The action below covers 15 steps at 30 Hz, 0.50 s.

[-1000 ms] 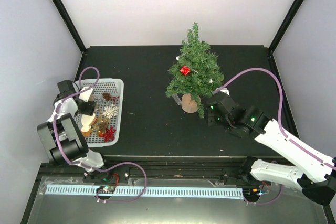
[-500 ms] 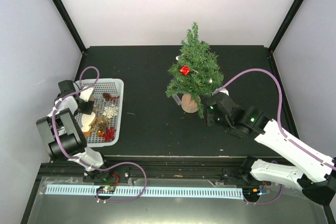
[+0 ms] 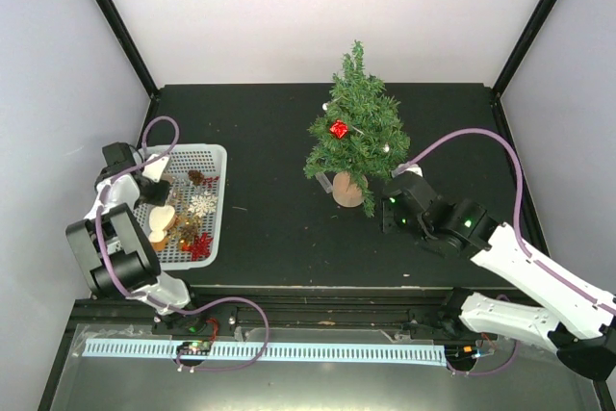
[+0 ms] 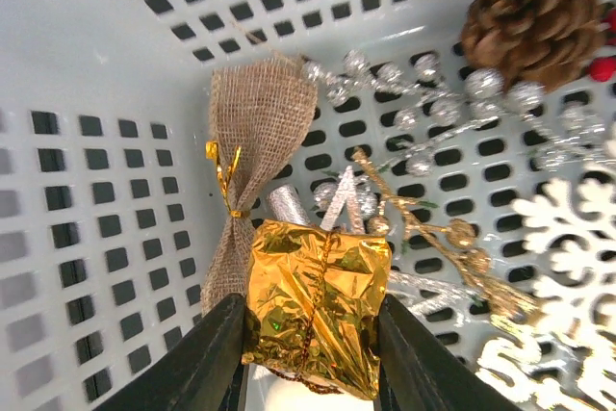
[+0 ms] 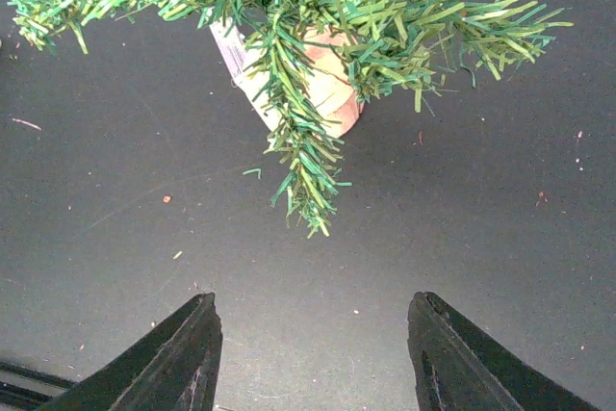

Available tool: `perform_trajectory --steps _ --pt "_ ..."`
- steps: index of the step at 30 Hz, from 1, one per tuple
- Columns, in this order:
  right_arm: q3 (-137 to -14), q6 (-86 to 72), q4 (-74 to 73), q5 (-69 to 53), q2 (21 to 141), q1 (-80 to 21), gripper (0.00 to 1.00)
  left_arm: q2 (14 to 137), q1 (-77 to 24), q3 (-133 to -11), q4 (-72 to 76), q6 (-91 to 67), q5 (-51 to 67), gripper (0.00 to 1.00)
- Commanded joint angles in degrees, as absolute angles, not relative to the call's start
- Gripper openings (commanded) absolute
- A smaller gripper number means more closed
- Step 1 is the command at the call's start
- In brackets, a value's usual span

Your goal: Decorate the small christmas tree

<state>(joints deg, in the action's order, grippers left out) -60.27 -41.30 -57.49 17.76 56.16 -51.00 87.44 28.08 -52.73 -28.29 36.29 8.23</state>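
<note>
left pincer point(image 4: 310, 326) clasping gold foil parcel point(image 4: 318, 276) in white basket point(image 4: 87, 190), right pincer point(image 5: 315, 313) wide, empty, near small christmas tree point(image 5: 318, 7)

tree point(image 3: 358, 132) | bushy green, tan stump point(image 3: 348, 191) | upright | far-centre of black surface point(image 3: 269, 228) | red ornament point(image 3: 338, 128) on it
</note>
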Motion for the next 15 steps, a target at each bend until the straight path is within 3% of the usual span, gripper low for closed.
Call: perform_trajectory --steps 1,7,11,15 --pt "-60.2 -41.0 -57.4 19.1 53.9 -50.9 0.54 80.0 28.5 -57.0 -35.3 36.0 14.1 0.35" --pt "-63.1 -37.0 -58.8 21.4 51.7 -50.9 0.54 68.8 27.9 -65.0 -53.7 41.1 32.3 0.36" --pt "-64.5 -33.3 -52.6 10.2 51.3 -51.7 0.54 62.7 25.9 -72.0 -66.0 44.3 48.8 0.4" --pt "-66.9 -33.3 -43.1 0.8 53.6 -57.9 0.54 56.7 17.4 -76.3 -71.4 45.1 56.5 0.43"
